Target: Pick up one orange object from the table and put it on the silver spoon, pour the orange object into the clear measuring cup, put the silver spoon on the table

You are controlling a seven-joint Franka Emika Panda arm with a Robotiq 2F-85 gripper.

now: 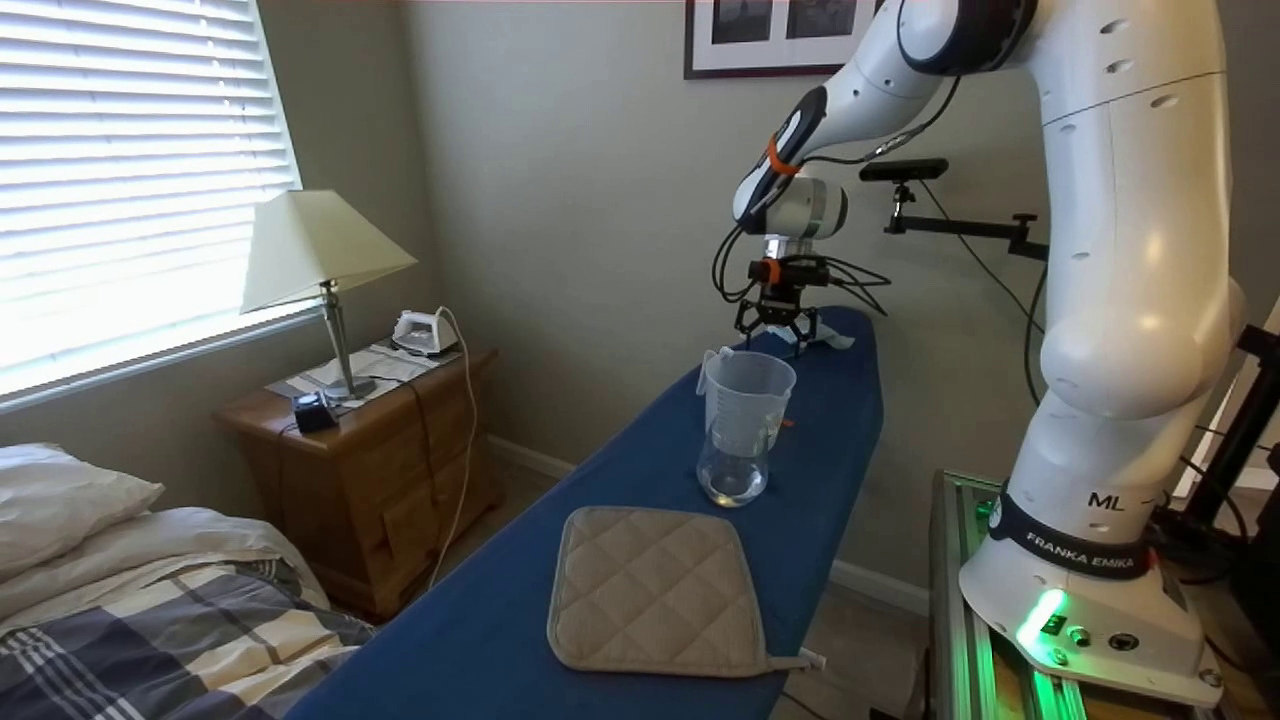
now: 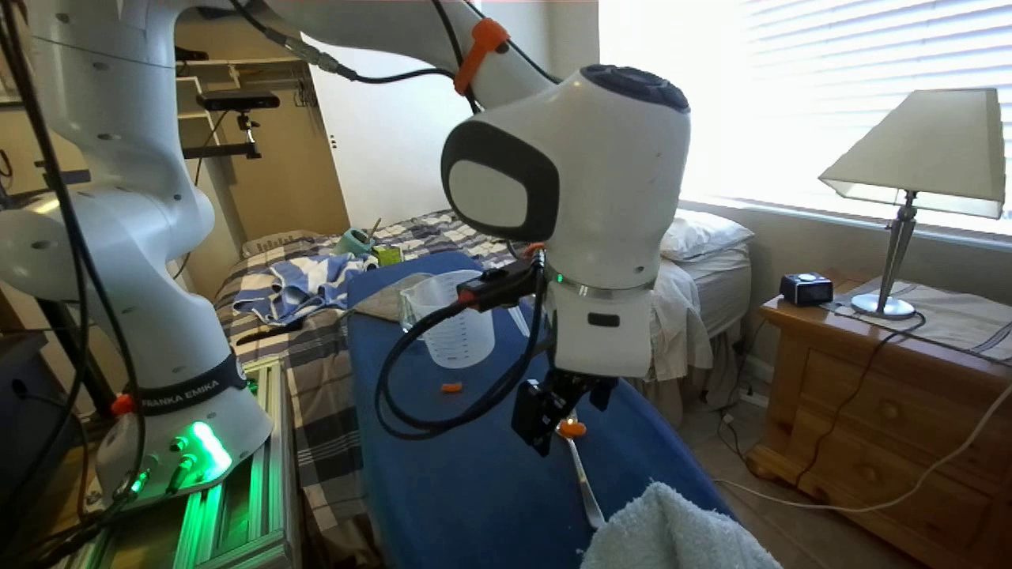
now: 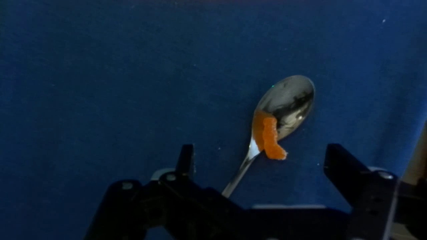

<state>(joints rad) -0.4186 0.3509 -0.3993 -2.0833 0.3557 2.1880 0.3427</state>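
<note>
The silver spoon [image 3: 287, 96] lies on the dark blue table [image 2: 443, 474]; it also shows in an exterior view [image 2: 585, 484]. An orange object [image 3: 272, 141] lies across the spoon bowl near the handle, with one end hanging past the rim. It also shows in an exterior view [image 2: 572, 429]. Another orange object [image 2: 451, 387] lies on the table near the measuring cup [image 2: 462, 332], which is translucent with graduation marks and stands upright [image 1: 750, 385]. My gripper [image 3: 260, 146] is open and empty above the spoon, fingers either side of it in the wrist view. It also shows in an exterior view [image 1: 772, 340].
A clear glass-like vessel [image 1: 733, 475] stands against the measuring cup. A beige quilted pad [image 1: 655, 590] lies on the table behind them. A light towel [image 2: 676, 537] lies at the table's end close to the spoon handle. A nightstand [image 2: 862, 403] stands beside the table.
</note>
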